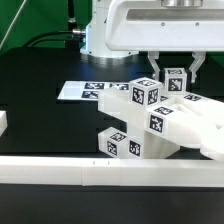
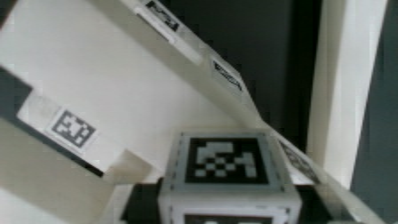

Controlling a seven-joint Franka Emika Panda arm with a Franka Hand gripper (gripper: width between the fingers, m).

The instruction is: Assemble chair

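The partly built chair (image 1: 160, 125) stands at the exterior view's right: chunky white parts with black-and-white tags, stacked and leaning on each other. My gripper (image 1: 175, 70) hangs straight above its far end, shut on a small white tagged cube (image 1: 175, 80) that sits on the assembly. In the wrist view the cube's tagged top (image 2: 228, 160) fills the space between the dark fingers (image 2: 150, 200) of the gripper (image 2: 228, 208). Behind it runs a long white chair slab (image 2: 125, 90) with small tags along its edge. Where the cube meets the parts below is hidden.
The marker board (image 1: 85, 90) lies flat on the black table, to the exterior view's left of the chair. A long white border rail (image 1: 90, 172) runs along the front edge. A small white piece (image 1: 3, 122) shows at the far left. The robot's base (image 1: 105, 35) stands behind.
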